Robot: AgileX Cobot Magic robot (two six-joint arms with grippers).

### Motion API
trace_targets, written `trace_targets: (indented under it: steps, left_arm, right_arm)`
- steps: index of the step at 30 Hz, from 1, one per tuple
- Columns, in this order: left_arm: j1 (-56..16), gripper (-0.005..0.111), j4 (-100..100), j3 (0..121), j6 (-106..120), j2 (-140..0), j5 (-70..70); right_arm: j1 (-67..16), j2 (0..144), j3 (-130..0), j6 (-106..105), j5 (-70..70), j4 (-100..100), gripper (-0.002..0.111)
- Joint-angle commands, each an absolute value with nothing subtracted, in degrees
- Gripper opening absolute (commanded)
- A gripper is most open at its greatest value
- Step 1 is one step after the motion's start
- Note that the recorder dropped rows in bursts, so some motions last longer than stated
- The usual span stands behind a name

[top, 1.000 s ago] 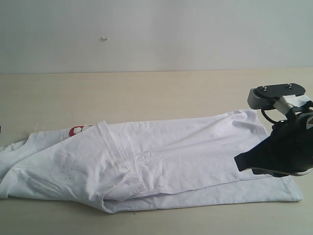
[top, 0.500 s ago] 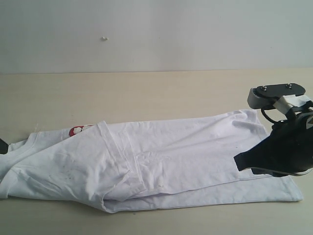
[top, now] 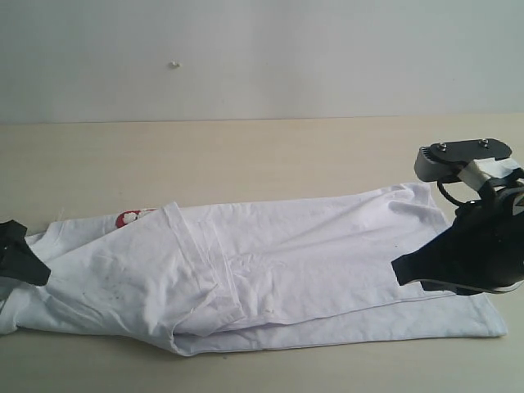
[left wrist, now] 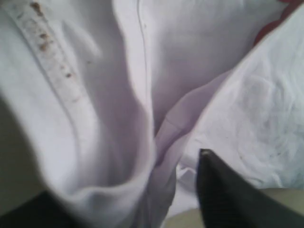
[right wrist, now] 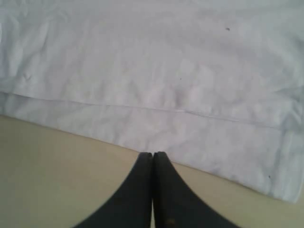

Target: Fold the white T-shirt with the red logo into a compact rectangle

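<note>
The left end effector (top: 20,252) shows at the left edge of the exterior frame, low, as a dark wedge pointing toward the middle. In its wrist view, one black finger (left wrist: 228,194) rises from the lower right, well apart from its mate at the lower left. The right end effector (right wrist: 153,156) sits at the right edge, fingers pressed together, tips pointing left, under a grey wrist bracket (top: 463,157).

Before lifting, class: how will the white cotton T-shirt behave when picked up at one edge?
Probably floppy: the white cotton T-shirt lies creased in loose layers, so folds would likely sag open. Pushed, it may bunch, not slide.
</note>
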State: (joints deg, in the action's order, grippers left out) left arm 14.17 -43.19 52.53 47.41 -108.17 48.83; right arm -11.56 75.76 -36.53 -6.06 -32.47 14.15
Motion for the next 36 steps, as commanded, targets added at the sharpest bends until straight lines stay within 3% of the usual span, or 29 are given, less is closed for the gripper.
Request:
trace_targets:
  steps: [1, 8, 20, 29, 36]
  left_arm:
    - [13.8, 0.001, -43.0, 52.5, 48.2, -108.3, 49.1]
    - [14.9, 0.000, -40.5, 52.6, 45.0, -106.6, 48.2]
    - [25.3, 0.000, -34.7, 52.6, 27.8, -98.2, 44.6]
    - [23.6, 0.000, -56.3, 52.6, 36.6, -91.6, 56.4]
    - [17.3, 0.000, -68.3, 52.6, 41.8, -88.5, 63.5]
  right_arm:
    - [-11.3, 75.3, -36.4, -6.4, -32.1, 14.4, 0.000]
    - [-11.3, 75.3, -36.4, -6.4, -32.1, 14.4, 0.000]
    - [-11.3, 75.3, -36.4, -6.4, -32.4, 14.5, 0.000]
    - [-11.3, 75.3, -36.4, -6.4, -32.4, 15.5, 0.000]
    - [-11.3, 75.3, -36.4, -6.4, -31.0, 15.6, 0.000]
